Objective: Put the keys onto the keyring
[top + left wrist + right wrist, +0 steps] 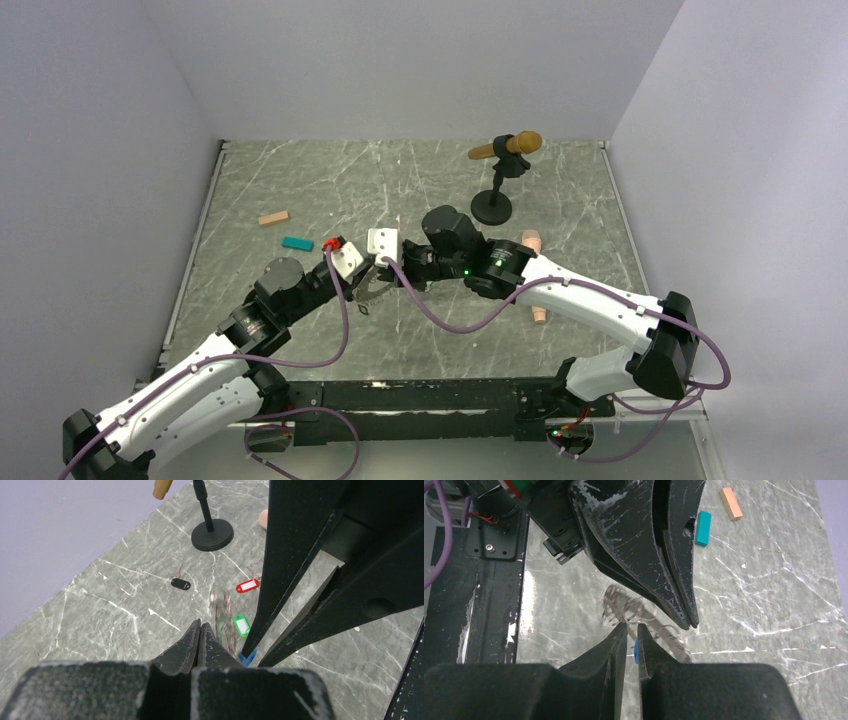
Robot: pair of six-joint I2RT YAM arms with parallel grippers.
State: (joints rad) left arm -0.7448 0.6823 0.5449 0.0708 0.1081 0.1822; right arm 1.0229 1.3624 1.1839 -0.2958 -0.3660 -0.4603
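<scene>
Grey stone table (pixel 300 190); the keyring (pixel 631 607) is seen mid-frame between the grippers; left gripper (pixel 200 625) is clenched; right gripper (pixel 632 627) is parted slightly round the blue key (pixel 636 651); threading seems to be in hand; next, steady lining-up is needed.

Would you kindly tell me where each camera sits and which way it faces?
Top external: above and behind the bases, looking down on the grey marbled table; white left arm and right arm show.
Left wrist: behind the shut left gripper, facing the black round-based stand.
Right wrist: behind the slightly open right gripper, facing the teal block.
Wrist views share the grey metal keyring.
</scene>
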